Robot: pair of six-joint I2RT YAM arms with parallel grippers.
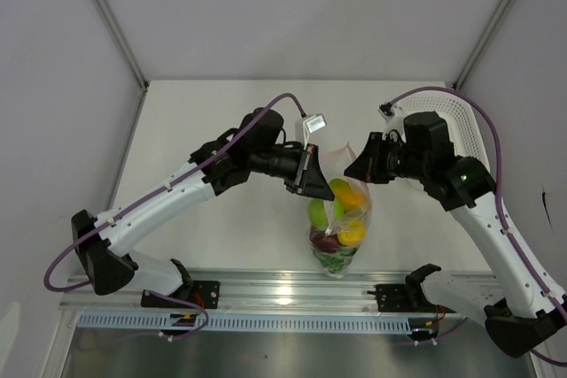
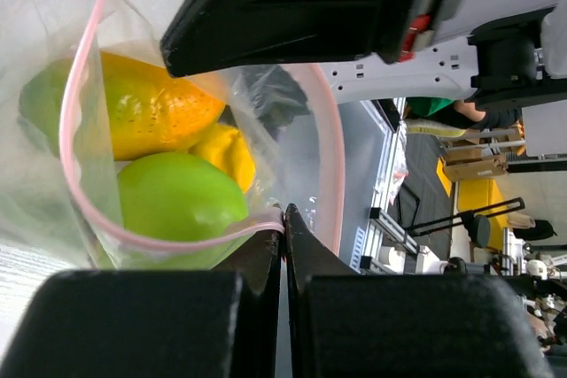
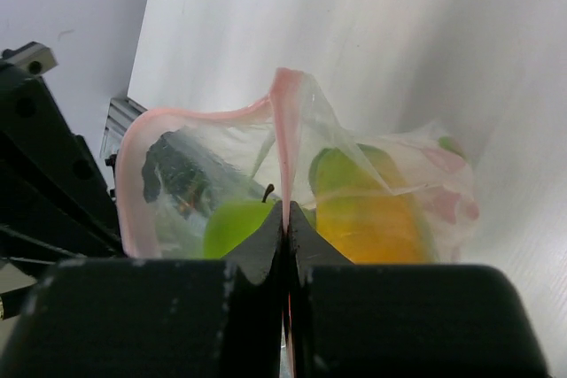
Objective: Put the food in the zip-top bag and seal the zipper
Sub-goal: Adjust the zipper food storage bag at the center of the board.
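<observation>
The clear zip-top bag (image 1: 341, 223) hangs between my two grippers over the table's near middle, full of the food: a green apple (image 2: 177, 196), orange and yellow fruits (image 2: 151, 112), a red piece and leafy green at the bottom (image 1: 335, 258). My left gripper (image 1: 312, 174) is shut on the pink zipper strip (image 2: 177, 241) at the mouth's left end. My right gripper (image 1: 359, 165) is shut on the zipper strip (image 3: 285, 148) at the right end. The mouth gapes open between them in the right wrist view (image 3: 204, 174).
A white mesh basket (image 1: 461, 117) stands at the back right behind the right arm. The metal rail (image 1: 283, 294) with the arm bases runs along the near edge just below the bag's bottom. Grey walls close in both sides.
</observation>
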